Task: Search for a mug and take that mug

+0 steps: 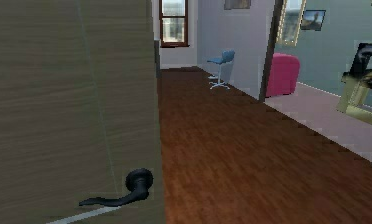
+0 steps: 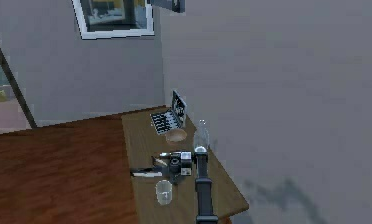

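Door (image 1: 74,100): grey-brown wood grain, matt. Lever handle (image 1: 122,192): dark, metal look, glossy highlights. Floor (image 1: 244,150): reddish-brown wood planks, faint sheen. Tabletop (image 2: 222,180): mid-brown wood, smooth, matt. Bottle (image 2: 203,132) on it: clear, glass-like. Small cup (image 2: 164,192): pale, translucent. Wall (image 2: 284,100): plain grey, smooth, matt. Arm (image 2: 204,200): dark, matt.
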